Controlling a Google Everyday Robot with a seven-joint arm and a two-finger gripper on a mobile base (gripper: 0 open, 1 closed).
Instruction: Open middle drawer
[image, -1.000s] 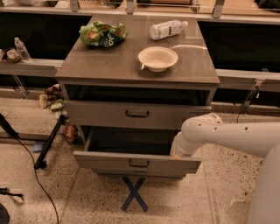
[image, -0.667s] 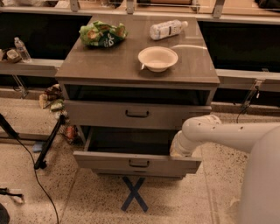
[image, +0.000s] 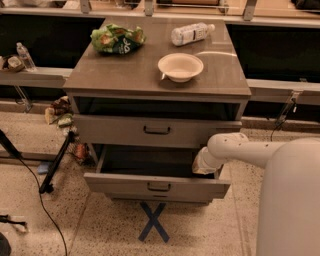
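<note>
One drawer, your middle drawer (image: 125, 184), stands pulled well out to the near side, below the top drawer (image: 115, 131). Your gripper (image: 201, 168) sits at its right end, just behind the front panel; you cannot tell its state. On the cabinet top (image: 125, 75) rest a bowl (image: 180, 66), a bottle (image: 190, 34) and a green bag (image: 117, 39).

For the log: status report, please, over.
Middle drawer pulled open. The hand at its right end. Nothing seen blocking it.
</note>
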